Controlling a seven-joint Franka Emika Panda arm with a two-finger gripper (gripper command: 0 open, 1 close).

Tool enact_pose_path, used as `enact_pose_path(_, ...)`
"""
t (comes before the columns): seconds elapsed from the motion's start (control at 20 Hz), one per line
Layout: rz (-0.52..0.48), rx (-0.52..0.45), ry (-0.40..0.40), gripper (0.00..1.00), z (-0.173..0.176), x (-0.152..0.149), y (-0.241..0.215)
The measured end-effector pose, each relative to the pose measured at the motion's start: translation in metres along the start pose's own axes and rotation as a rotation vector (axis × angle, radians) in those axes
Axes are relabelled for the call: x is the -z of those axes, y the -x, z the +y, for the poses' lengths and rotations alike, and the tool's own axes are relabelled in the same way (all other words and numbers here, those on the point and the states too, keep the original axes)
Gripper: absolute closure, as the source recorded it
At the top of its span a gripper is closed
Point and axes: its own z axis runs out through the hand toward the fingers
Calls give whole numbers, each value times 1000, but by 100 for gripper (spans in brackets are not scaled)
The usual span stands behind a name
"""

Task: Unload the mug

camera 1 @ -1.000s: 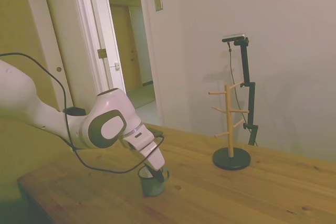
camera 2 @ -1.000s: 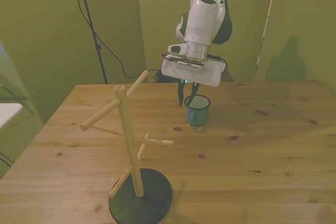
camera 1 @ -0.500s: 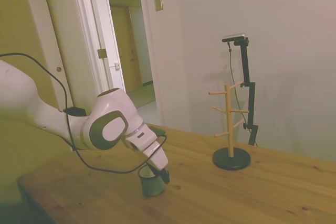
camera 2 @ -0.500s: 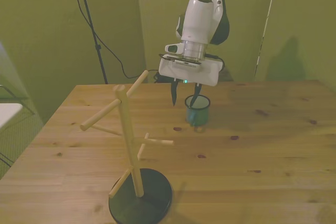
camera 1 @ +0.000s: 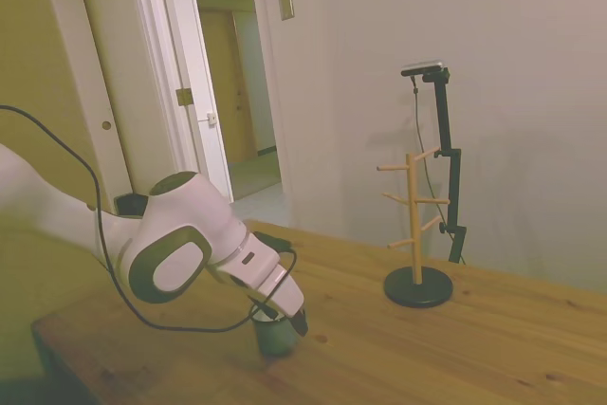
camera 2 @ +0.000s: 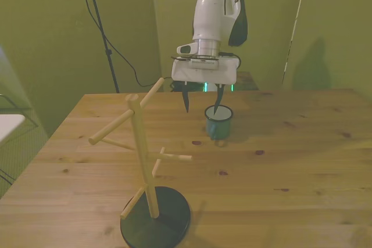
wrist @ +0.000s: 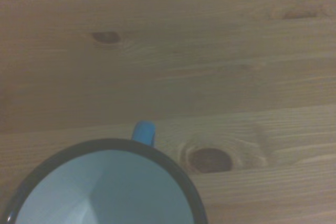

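Jaws stand released above the small light-blue cylindrical mug (camera 2: 219, 121), centre frame; lift your two-finger gripper (camera 2: 201, 104) straight, avoiding its dark rim.

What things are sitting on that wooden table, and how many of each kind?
Mugs: 1, the mug, upright on the table.
Peg racks: 1, the wooden peg rack, its pegs bare.
Total: 2.
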Motion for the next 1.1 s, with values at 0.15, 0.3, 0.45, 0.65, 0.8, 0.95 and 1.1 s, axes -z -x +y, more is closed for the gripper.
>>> enact_pose_path(0.15, -5, 17, -34, 0, 10, 8, 1)
enact_pose_path(0.3, -7, 33, -59, 0, 20, 15, 2)
enact_pose_path(0.45, -7, 38, -95, 0, 29, 24, 1)
enact_pose_path(0.65, -7, 48, -137, 0, 42, 34, -4)
enact_pose_path(0.8, -11, 64, -142, 0, 47, 37, -8)
enact_pose_path(0.95, -17, 57, -195, 0, 59, 50, -15)
enact_pose_path(1.1, -47, 61, -178, 0, 62, 46, -13)
